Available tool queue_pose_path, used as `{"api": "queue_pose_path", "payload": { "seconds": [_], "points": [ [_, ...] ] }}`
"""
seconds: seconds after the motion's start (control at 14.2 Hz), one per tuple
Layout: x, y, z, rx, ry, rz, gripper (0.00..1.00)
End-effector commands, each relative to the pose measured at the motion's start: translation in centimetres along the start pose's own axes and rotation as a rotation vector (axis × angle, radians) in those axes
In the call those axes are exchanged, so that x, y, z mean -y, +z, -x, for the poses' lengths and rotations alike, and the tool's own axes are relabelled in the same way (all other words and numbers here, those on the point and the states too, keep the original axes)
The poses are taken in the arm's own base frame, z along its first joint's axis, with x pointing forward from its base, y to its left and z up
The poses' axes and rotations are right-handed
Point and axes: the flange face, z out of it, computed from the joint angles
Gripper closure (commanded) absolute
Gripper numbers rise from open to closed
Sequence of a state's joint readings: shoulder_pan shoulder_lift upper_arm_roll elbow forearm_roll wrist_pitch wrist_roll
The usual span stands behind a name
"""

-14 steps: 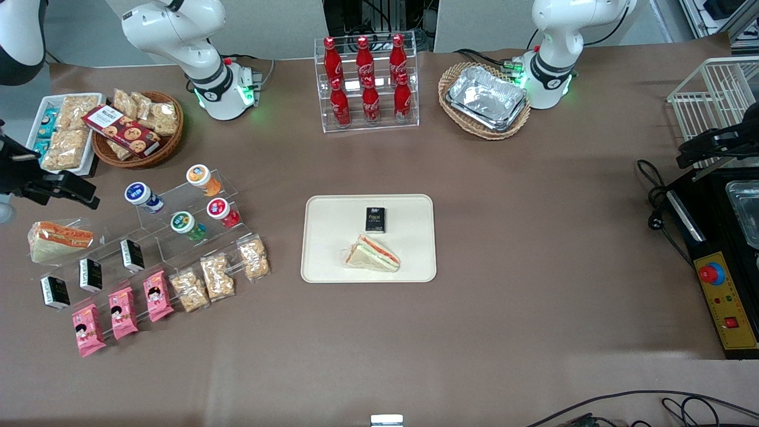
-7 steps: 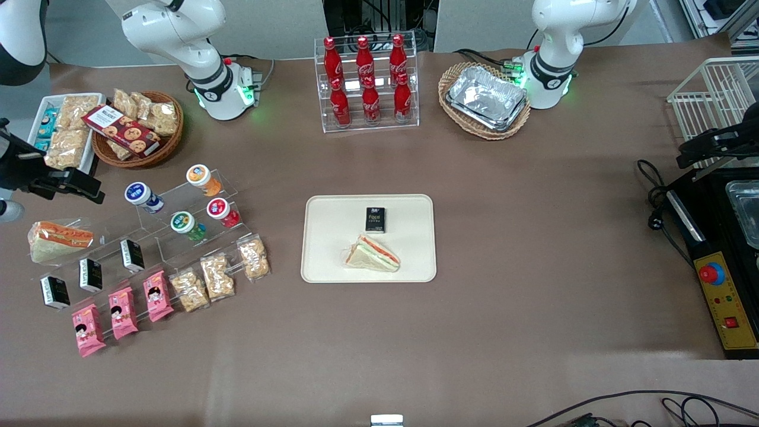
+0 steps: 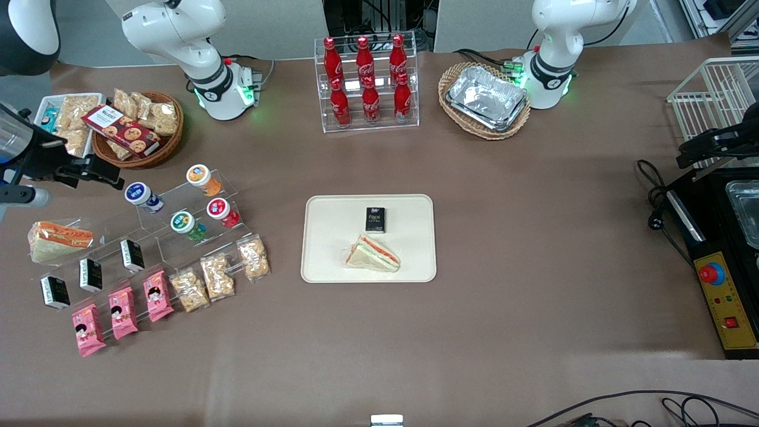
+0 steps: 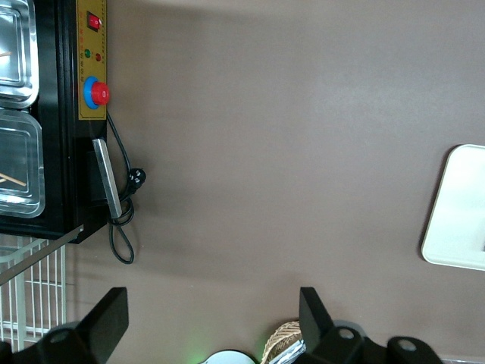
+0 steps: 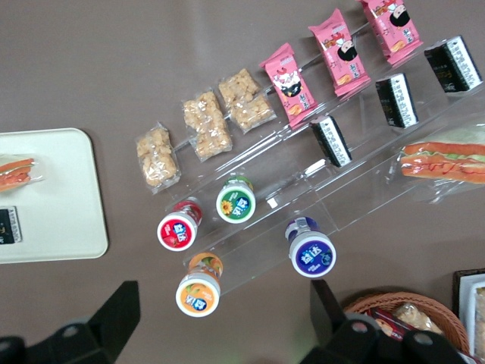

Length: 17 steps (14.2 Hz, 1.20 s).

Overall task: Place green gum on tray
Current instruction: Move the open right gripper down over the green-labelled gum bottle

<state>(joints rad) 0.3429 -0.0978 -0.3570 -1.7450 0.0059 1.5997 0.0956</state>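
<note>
The green gum [image 3: 184, 223] lies on a clear stepped rack [image 3: 178, 204], lid toward the front camera, beside the red-lidded bottle [image 3: 219, 210]; it also shows in the right wrist view [image 5: 236, 201]. The cream tray [image 3: 332, 261] lies mid-table and holds a wrapped sandwich [image 3: 372, 254] and a small black packet [image 3: 375, 219]; its end shows in the right wrist view [image 5: 53, 197]. My gripper [image 3: 101, 172] hovers open and empty at the working arm's end of the table, above the rack's edge near the blue-lidded bottle [image 3: 137, 194]. In the right wrist view the gripper [image 5: 223, 326] has its fingers spread wide.
Orange-lidded bottle [image 3: 198, 176] on the rack's upper step. Black packets [image 3: 131, 255], pink packets [image 3: 123, 312] and cracker bags [image 3: 218, 276] lie nearer the camera. A wrapped sandwich [image 3: 59, 239], a snack basket [image 3: 139, 127], a cola rack [image 3: 366, 83] and foil trays [image 3: 486, 98] stand around.
My gripper has moved farther from the front camera and toward the rack of bottles, still open and empty. Nothing on the table has moved.
</note>
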Motion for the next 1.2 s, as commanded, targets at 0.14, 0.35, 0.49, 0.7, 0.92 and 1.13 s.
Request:
{"api": "queue_pose_path", "payload": {
  "seconds": [0.14,0.35,0.49,0.7,0.92,1.13],
  "points": [
    [-0.4,3.0,3.8,-0.034,-0.001,-0.065,0.0],
    [-0.6,4.3,4.1,-0.021,0.003,-0.067,0.0],
    [-0.7,6.4,4.2,-0.035,0.003,-0.065,0.0],
    [-0.7,10.6,3.4,-0.068,0.011,-0.056,0.0],
    [-0.6,14.5,2.3,-0.071,0.015,-0.029,0.0],
    [-0.6,17.1,1.8,-0.075,0.017,-0.014,0.0]
  ]
}}
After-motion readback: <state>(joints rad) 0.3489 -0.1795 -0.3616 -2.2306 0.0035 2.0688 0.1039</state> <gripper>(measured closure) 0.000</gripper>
